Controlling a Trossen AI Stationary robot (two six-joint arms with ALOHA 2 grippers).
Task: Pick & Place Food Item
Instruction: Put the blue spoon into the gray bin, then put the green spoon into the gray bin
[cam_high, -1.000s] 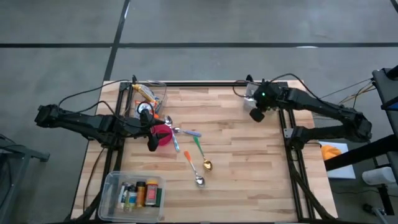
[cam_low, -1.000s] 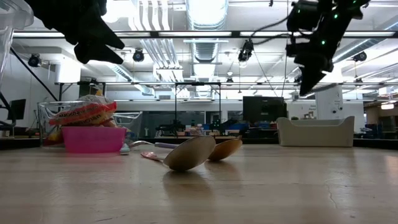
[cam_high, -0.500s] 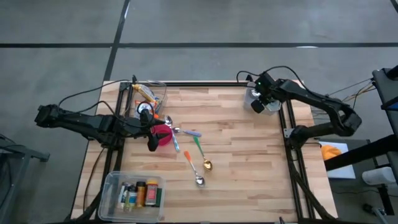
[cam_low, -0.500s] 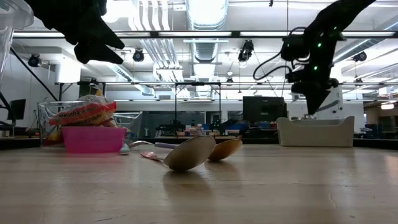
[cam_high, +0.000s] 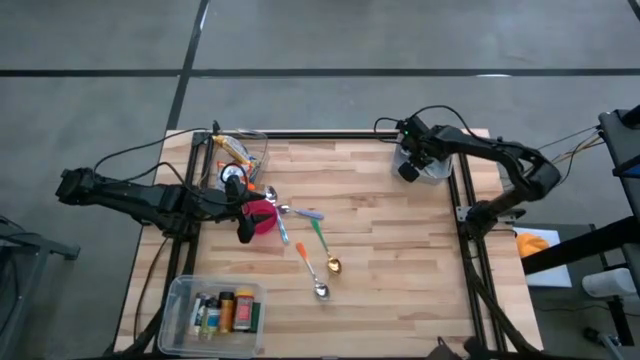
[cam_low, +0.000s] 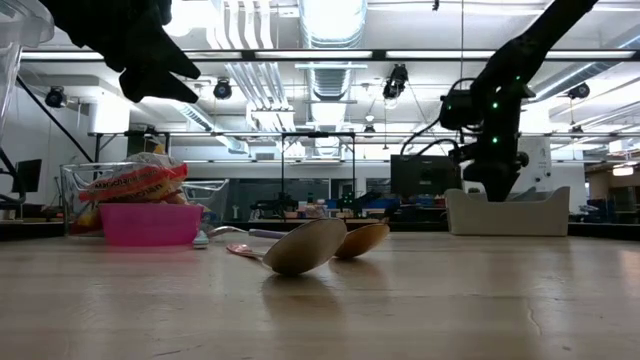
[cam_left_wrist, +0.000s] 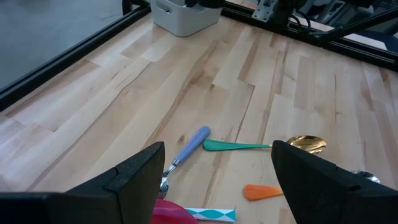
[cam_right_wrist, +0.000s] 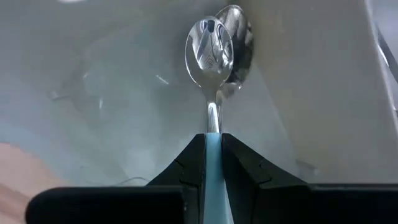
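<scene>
My right gripper (cam_right_wrist: 213, 169) is shut on a spoon with a light-blue handle. The spoon's metal bowl (cam_right_wrist: 210, 45) points down into the white bin (cam_high: 432, 166) at the table's far right. The low view shows this gripper's fingers down inside the bin (cam_low: 505, 212). My left gripper (cam_left_wrist: 217, 186) hangs open above the pink bowl (cam_high: 263, 216), holding nothing. Snack packets (cam_low: 135, 180) lie in a clear container (cam_high: 240, 155) at the far left. My right gripper pinches the spoon's light-blue handle (cam_right_wrist: 213, 149) between its two fingers. The fingers come from above, slanting steeply down, and lie along the handle. The spoon sticks out below them, bowl end down inside the bin. Whether the bowl touches the bin's wall I cannot tell.
Three spoons with blue (cam_high: 310, 213), green (cam_high: 322, 243) and orange (cam_high: 308, 268) handles lie mid-table beside the pink bowl. A clear box (cam_high: 213, 305) with small bottles stands at the near left. Bare wood lies between the spoons and the bin.
My right gripper has sunk from high above the table down to the white bin and has tipped to point more steeply downward. It has stayed shut on the spoon, which has gone down into the bin with it.
</scene>
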